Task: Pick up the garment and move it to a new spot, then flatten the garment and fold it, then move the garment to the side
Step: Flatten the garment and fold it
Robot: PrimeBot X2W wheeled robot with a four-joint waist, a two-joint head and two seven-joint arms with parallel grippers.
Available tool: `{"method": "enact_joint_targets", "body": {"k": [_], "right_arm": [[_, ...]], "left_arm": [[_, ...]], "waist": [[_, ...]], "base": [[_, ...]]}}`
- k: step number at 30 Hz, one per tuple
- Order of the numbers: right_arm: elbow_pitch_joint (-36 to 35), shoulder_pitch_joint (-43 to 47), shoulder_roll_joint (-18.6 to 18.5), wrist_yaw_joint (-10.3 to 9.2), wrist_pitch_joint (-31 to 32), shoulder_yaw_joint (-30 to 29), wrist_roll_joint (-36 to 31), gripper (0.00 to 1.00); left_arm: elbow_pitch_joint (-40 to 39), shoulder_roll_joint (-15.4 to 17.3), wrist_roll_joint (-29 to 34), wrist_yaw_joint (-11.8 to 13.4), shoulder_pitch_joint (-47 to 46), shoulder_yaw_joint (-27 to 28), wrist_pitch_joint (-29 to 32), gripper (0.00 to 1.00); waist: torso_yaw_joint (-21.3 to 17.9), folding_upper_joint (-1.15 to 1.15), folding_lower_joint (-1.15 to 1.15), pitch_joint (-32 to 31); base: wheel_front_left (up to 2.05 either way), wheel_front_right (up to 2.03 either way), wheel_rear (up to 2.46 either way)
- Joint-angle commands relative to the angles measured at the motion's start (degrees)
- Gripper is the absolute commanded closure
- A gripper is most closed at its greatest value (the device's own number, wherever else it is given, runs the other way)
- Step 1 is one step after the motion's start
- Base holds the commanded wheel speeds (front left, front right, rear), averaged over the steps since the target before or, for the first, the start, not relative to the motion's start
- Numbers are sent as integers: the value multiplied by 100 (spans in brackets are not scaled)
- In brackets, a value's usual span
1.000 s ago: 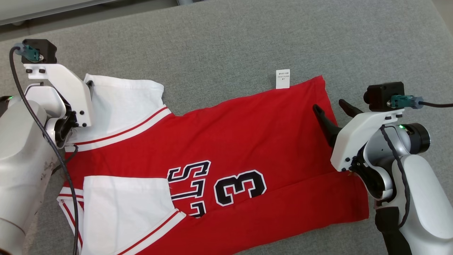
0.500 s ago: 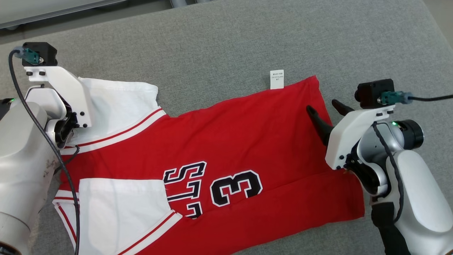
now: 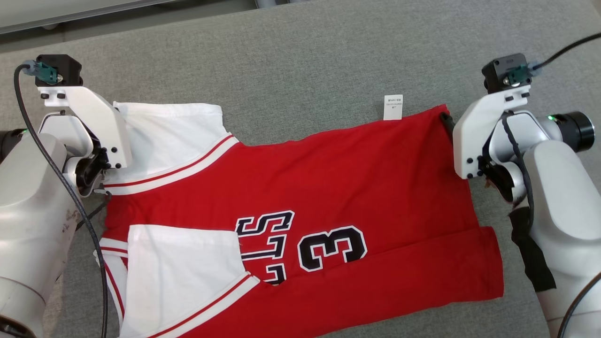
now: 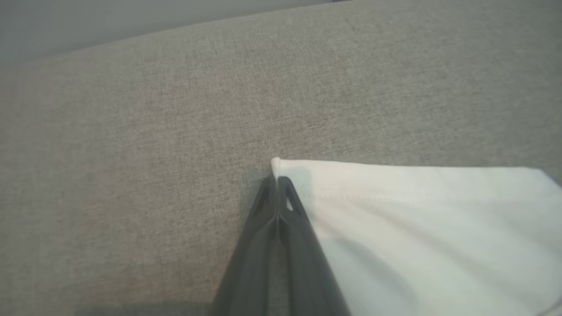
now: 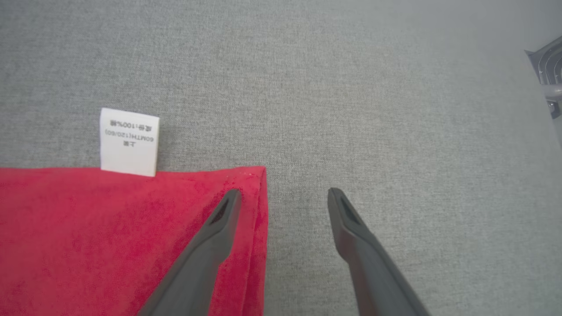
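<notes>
A red jersey, the garment, lies spread on the grey surface, with white sleeves at the left and a black "3" near its middle. A white care label sticks out of its far edge. In the left wrist view my left gripper is shut, pinching the far corner of the white sleeve. My right gripper is open at the garment's far right corner. One finger lies over the red cloth, the other over bare grey surface. The care label sits to its left.
The grey fabric surface runs well beyond the garment toward the far side and the right. Its far edge meets a pale strip at the top left. A grey metal part shows at the right edge of the right wrist view.
The left gripper has shut on the sleeve corner. The right gripper has moved from the middle of the garment's right edge up to its far corner, still open. The head camera has shifted slightly.
</notes>
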Motion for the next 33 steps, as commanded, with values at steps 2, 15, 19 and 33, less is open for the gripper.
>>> {"method": "enact_joint_targets", "body": {"k": [2, 15, 19, 33], "right_arm": [[331, -299, -45, 1, 5, 174, 17, 20], [1316, -773, -26, 1, -34, 453, 275, 53], [1488, -834, -11, 2, -131, 604, 352, 47], [1943, -996, -17, 1, -647, 946, 846, 100]], "left_arm": [[55, -19, -21, -45, -53, -35, 14, 100], [83, -125, -92, -106, -165, -46, 2, 100], [110, -148, -206, -144, -151, 53, -31, 100], [3, -137, -210, -476, -69, -1, -498, 100]], "waist": [[53, 0, 0, 9], [113, 0, 0, 40], [119, 0, 0, 32], [161, 0, 0, -80]], "base": [[0, 0, 0], [0, 0, 0], [0, 0, 0], [0, 0, 0]]}}
